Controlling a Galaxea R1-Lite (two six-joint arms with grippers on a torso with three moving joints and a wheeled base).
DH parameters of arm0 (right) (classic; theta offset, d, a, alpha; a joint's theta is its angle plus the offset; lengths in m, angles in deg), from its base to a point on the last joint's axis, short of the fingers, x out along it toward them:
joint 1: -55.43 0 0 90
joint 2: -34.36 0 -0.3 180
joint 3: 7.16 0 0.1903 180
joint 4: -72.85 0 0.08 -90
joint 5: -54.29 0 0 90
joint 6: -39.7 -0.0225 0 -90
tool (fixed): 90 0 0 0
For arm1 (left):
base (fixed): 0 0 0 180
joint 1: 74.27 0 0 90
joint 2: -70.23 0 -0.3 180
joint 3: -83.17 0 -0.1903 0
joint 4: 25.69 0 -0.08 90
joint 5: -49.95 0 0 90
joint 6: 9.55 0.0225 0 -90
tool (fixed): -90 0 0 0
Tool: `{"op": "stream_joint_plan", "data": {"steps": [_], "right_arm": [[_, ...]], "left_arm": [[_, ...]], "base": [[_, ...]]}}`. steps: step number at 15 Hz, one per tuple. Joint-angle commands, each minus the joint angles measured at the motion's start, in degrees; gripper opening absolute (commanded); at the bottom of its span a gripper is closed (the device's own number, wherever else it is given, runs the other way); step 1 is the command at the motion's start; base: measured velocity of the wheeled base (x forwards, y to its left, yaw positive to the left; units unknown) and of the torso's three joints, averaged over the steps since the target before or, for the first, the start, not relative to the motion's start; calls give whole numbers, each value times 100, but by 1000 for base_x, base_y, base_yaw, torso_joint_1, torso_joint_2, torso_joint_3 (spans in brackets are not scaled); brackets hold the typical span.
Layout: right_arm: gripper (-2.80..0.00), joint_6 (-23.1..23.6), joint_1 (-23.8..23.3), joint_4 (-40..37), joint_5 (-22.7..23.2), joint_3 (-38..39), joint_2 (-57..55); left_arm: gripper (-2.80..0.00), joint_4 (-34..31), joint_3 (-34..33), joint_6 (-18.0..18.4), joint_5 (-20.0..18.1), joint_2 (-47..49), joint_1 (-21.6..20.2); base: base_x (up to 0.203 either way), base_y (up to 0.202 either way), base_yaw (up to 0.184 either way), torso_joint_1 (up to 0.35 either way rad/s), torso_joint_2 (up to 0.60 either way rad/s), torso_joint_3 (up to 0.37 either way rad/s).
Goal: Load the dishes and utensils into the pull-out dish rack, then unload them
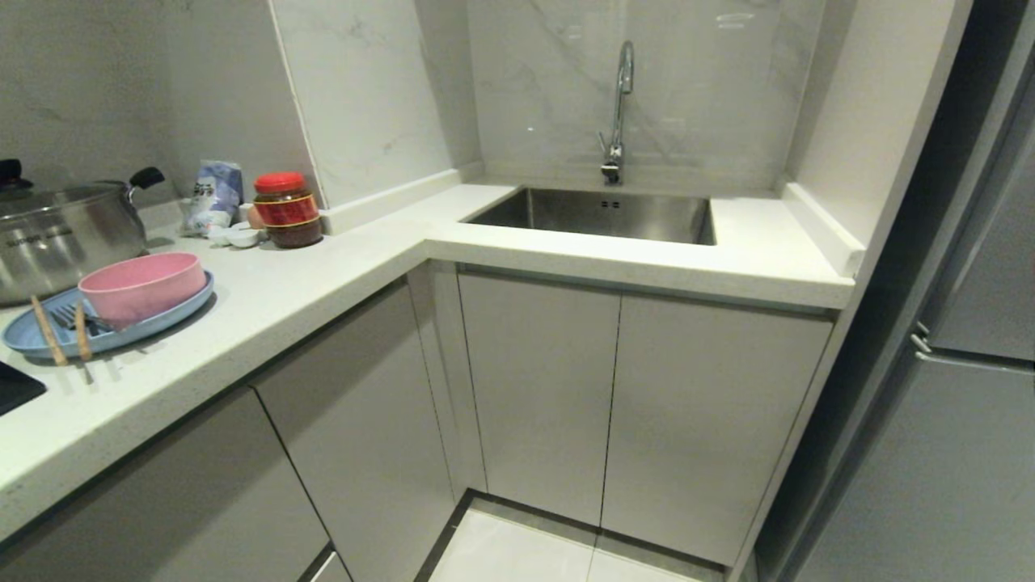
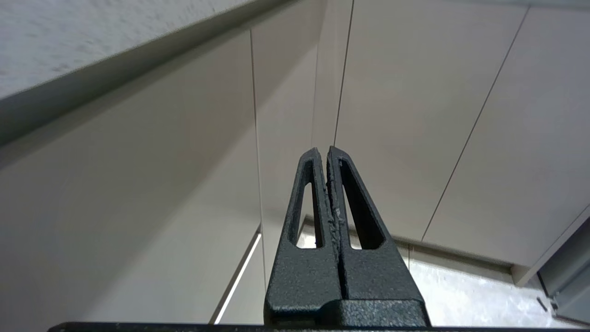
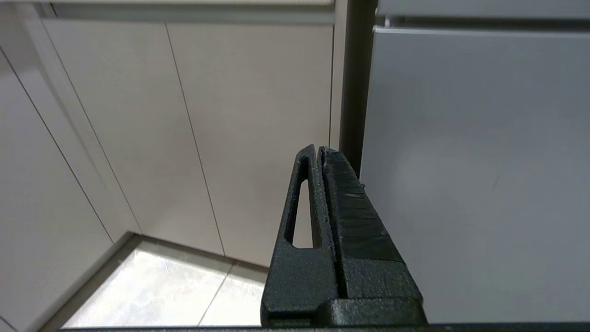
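Note:
On the counter at the far left lies a light blue oval plate (image 1: 32,339) with a pink bowl (image 1: 141,285) on it. Two wooden-handled utensils (image 1: 48,341), one a fork (image 1: 73,321), rest on the plate beside the bowl. The pull-out dish rack is out of view; only closed cabinet fronts show. Neither arm appears in the head view. My left gripper (image 2: 322,150) is shut with nothing in it, low in front of the cabinet doors. My right gripper (image 3: 319,148) is also shut and empty, near the grey fridge door.
A steel pot (image 1: 57,234) with black knobs stands behind the plate. A red-lidded jar (image 1: 287,210), a bag (image 1: 217,194) and small white dishes (image 1: 238,236) sit by the wall. The steel sink (image 1: 598,214) with its tap (image 1: 618,113) is straight ahead. A grey fridge (image 1: 970,364) stands at the right.

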Motion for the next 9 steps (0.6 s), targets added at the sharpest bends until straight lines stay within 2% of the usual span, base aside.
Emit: {"op": "stream_joint_plan", "data": {"steps": [1, 4, 9], "right_arm": [[-280, -1, 1, 4, 1, 149, 4], [-280, -1, 1, 4, 1, 149, 4], [-280, -1, 1, 4, 1, 149, 4]], "left_arm": [[-280, 0, -26, 0, 4, 7, 0], [-280, 0, -26, 0, 5, 0, 0], [-280, 0, -26, 0, 5, 7, 0]], "base": [[0, 0, 0, 2, 10, 201], [0, 0, 0, 3, 2, 104], [0, 0, 0, 3, 3, 11]]}}
